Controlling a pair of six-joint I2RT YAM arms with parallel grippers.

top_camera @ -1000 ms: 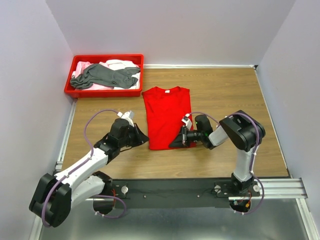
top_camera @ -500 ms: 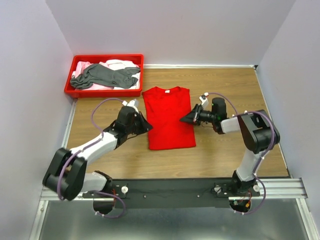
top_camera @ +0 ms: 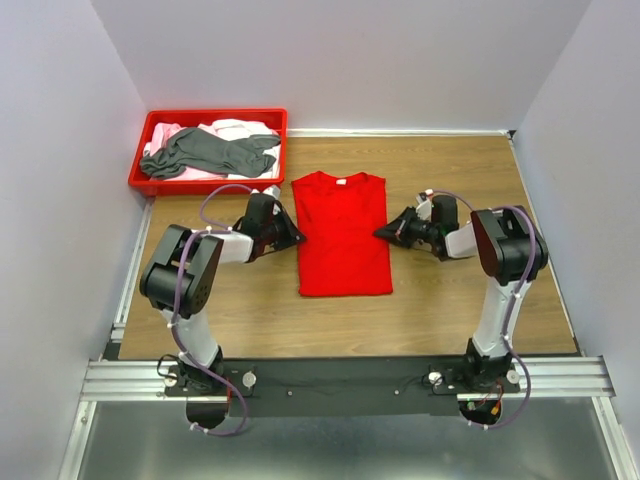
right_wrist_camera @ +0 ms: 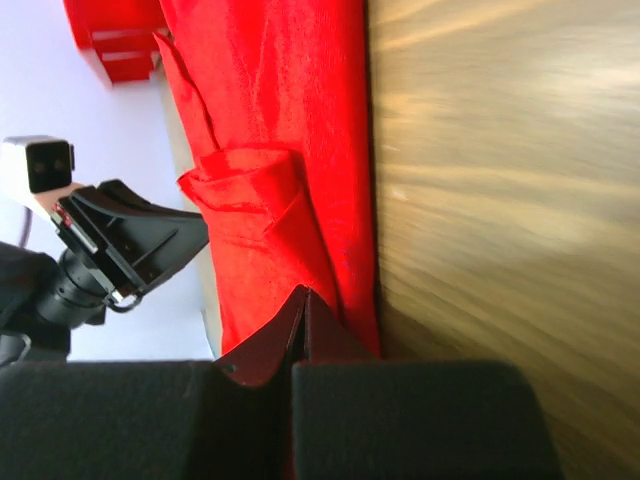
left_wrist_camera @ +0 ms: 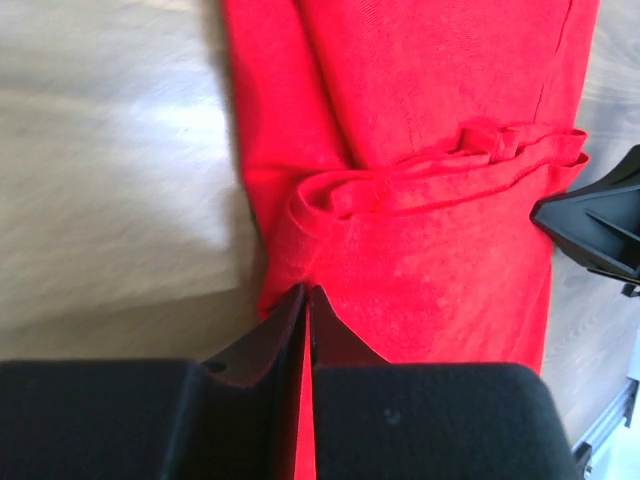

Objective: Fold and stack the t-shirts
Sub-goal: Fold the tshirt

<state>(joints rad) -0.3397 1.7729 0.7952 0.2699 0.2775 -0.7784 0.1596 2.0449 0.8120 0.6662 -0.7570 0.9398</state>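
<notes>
Soft, even overhead light keeps the top view sharp, with faint shadows. Ahead-left of the black two-finger left gripper (left_wrist_camera: pixel 305 292), a pale glare patch lies on the brown wood-grain tabletop (left_wrist_camera: pixel 120 150) — the gripper's near body is a blurred dark mass. Right of the black right gripper (right_wrist_camera: pixel 303 295) the wood looks streaky and soft, shadowed along the bright red cloth t-shirt (right_wrist_camera: pixel 290 130).

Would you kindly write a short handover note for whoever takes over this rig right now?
Left gripper: shut on the left edge of the red t-shirt, about midway along.
Right gripper: shut on its right edge, opposite.
Red t-shirt: flat on the table, sides already folded in, collar at the far end.
Dark grey t-shirt and pale pink shirts: unfolded in the red tray, far left.
To do: fold the red one crosswise, then fold the others and stack.
</notes>
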